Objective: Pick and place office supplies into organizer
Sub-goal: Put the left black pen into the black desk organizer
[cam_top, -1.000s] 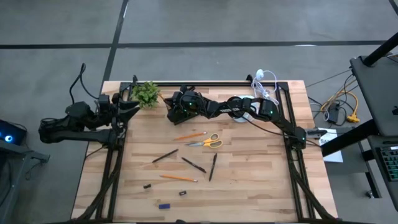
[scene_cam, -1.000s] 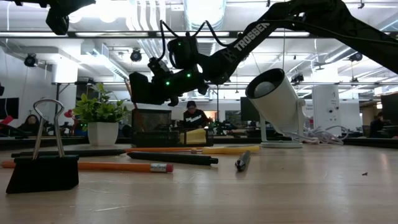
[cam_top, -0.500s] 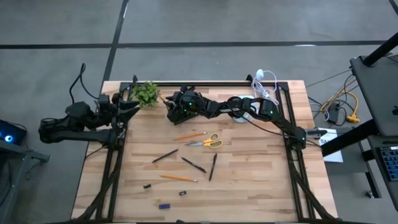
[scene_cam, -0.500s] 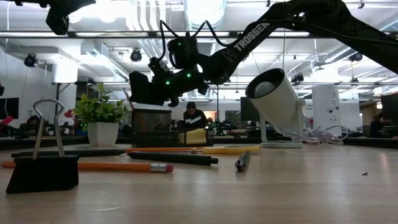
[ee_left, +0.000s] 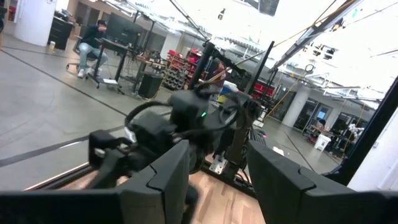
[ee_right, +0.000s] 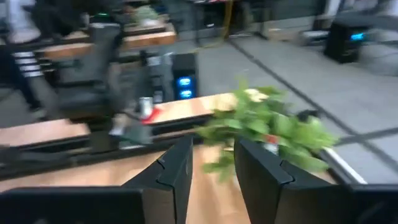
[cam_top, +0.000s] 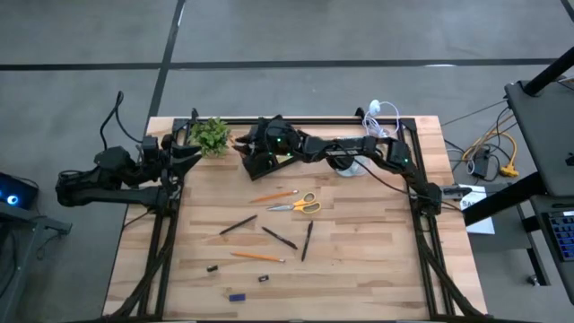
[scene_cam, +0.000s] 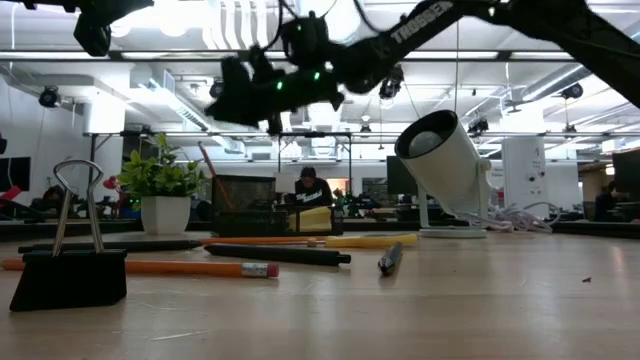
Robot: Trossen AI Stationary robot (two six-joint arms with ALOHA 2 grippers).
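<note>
I have my right gripper (cam_top: 254, 146) raised over the organizer (cam_top: 262, 161) at the upper middle of the high view, near the plant (cam_top: 211, 135). Its fingers stand slightly apart in the right wrist view with nothing between them. My left gripper (cam_top: 190, 154) waits at the left edge of the desk (cam_top: 359, 260), fingers also parted and empty.

I judge the task barely begun. One thin reddish stick leans out of the organizer in the low view, and a yellow block (scene_cam: 316, 219) shows just beside it; I cannot tell whether that sits inside. Nearly everything else is loose mid-frame: scissors (cam_top: 299, 204) with yellow handles, an orange pencil (cam_top: 273, 195) just beside them, another pencil (cam_top: 256, 257) lower down, three dark pens (cam_top: 238, 225) scattered between, and small dark and blue bits (cam_top: 236, 296) near the bottom. The organizer is a small black box, upright, with open compartments.
</note>
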